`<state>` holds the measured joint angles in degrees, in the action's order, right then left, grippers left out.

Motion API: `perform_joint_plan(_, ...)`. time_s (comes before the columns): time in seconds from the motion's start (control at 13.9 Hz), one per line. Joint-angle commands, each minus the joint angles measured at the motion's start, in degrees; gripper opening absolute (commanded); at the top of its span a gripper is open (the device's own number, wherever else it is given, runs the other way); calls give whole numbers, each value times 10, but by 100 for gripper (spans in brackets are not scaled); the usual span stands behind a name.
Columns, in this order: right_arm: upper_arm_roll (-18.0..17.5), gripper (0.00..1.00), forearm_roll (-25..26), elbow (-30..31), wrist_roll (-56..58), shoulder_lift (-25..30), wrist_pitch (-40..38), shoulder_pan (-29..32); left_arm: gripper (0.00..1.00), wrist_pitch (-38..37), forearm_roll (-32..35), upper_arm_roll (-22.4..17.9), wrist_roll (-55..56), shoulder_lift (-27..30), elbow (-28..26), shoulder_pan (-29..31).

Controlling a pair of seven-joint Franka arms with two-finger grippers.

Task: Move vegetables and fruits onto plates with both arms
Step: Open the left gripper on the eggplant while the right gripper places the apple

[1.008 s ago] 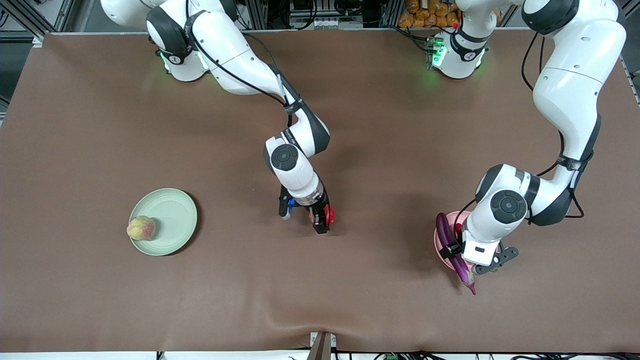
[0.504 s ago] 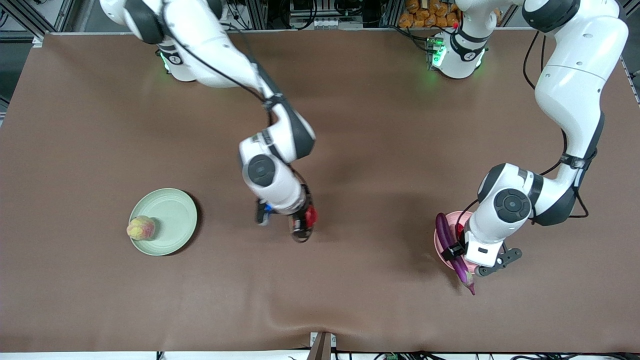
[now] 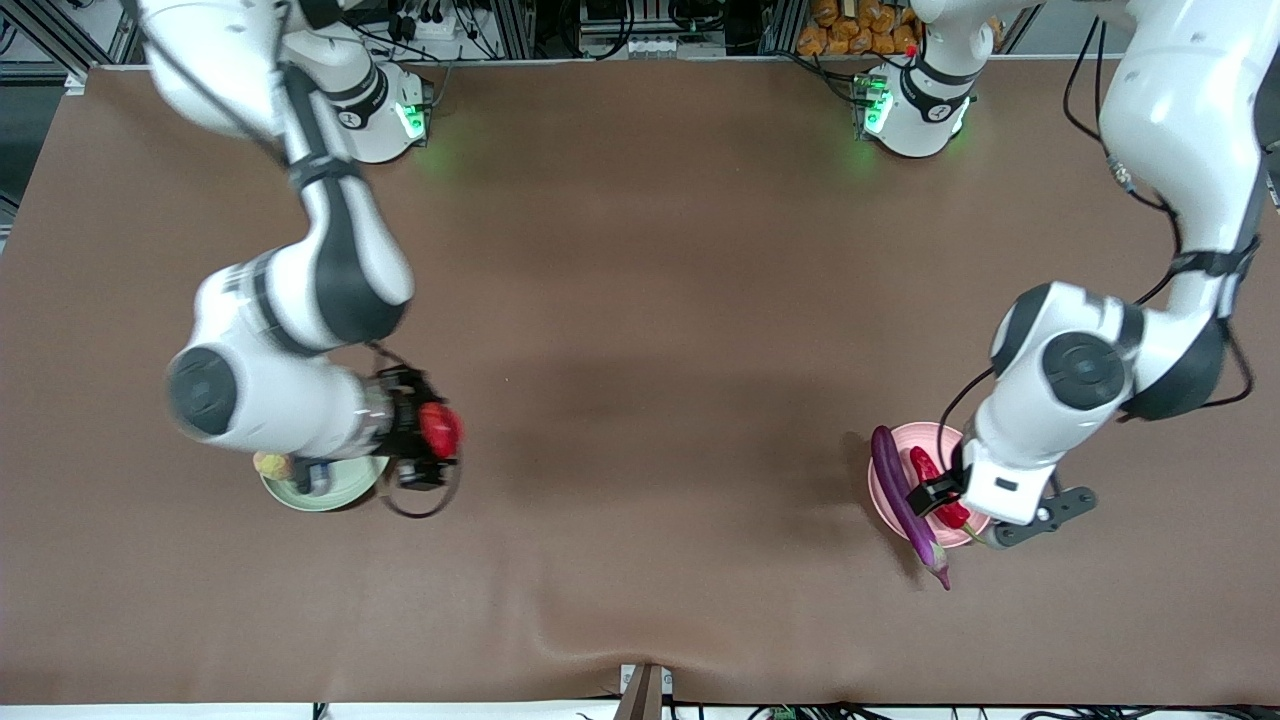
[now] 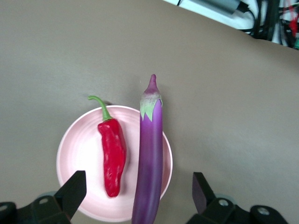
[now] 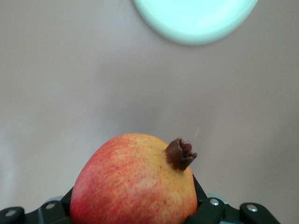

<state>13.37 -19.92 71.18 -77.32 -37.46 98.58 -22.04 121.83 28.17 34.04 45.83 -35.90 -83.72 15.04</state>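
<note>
Right gripper pinches the pomegranate in the air beside the green plate, whose peach sits at the rim away from this gripper. Left gripper, fingers spread and empty, hangs over the pink plate. Eggplant lies across this plate, stem overhanging the camera-side rim; chili lies parallel. Wide bare table lies between the plates.

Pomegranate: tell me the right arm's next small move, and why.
Probably carry it the last bit until it is over the green plate, then lower. The right hand holds the pomegranate over bare table beside the plate's rim; the peach sits at the plate's other edge, leaving room.
</note>
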Motion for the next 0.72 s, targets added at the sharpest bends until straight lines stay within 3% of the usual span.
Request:
perform_joint_plan(0.0,2,34,54,93,144,14,18,43,100,-68,-35,2,-74,42,23,8)
perform_joint_plan(0.29,1,31,53,179,275,11,119,98,100,-125,-64,6,-171,102,27,28)
perform_joint_plan(0.5,-1,35,52,236,297,9,211,99,100,-167,-124,6,-175,146,28,40)
perform_joint_plan(0.65,-2,45,49,236,296,8,215,97,100,-200,-129,4,-195,177,28,45)
